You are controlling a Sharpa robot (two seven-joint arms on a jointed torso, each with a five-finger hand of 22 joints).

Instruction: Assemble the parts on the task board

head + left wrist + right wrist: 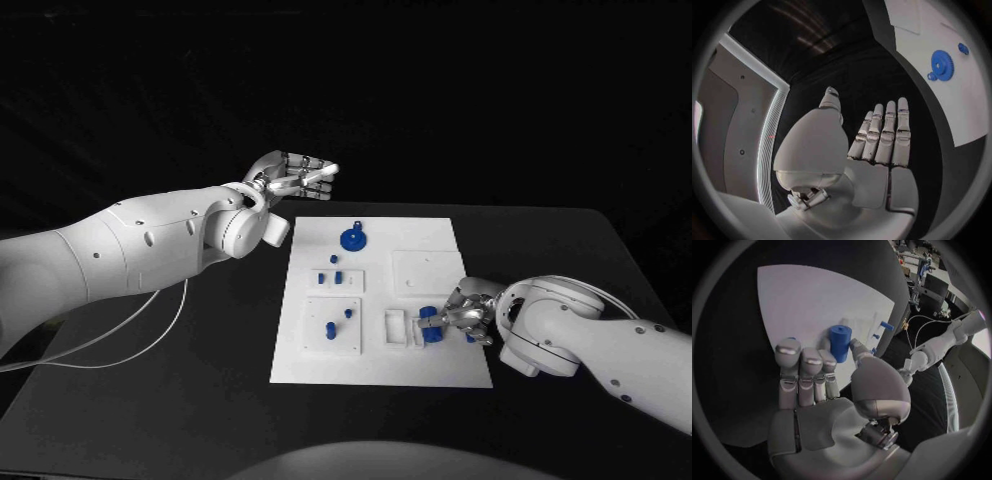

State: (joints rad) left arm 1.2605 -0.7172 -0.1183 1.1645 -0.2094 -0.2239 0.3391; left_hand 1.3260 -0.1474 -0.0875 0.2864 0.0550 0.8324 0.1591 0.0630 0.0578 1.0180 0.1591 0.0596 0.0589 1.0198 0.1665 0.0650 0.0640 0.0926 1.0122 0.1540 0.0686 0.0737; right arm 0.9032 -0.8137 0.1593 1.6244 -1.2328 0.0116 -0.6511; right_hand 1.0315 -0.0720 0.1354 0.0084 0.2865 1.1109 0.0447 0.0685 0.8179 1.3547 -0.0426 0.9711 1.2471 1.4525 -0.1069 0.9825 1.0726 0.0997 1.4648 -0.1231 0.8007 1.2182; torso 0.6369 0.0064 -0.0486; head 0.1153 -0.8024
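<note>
Peg [839,341] is pinched by the right robot hand [469,312]; it should be seated upright. Left robot hand [293,176] hangs open.

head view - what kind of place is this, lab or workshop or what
Likely a robotics lab test bench: a bare black table, a white task board with small blue parts, and the right hand over it.
</note>
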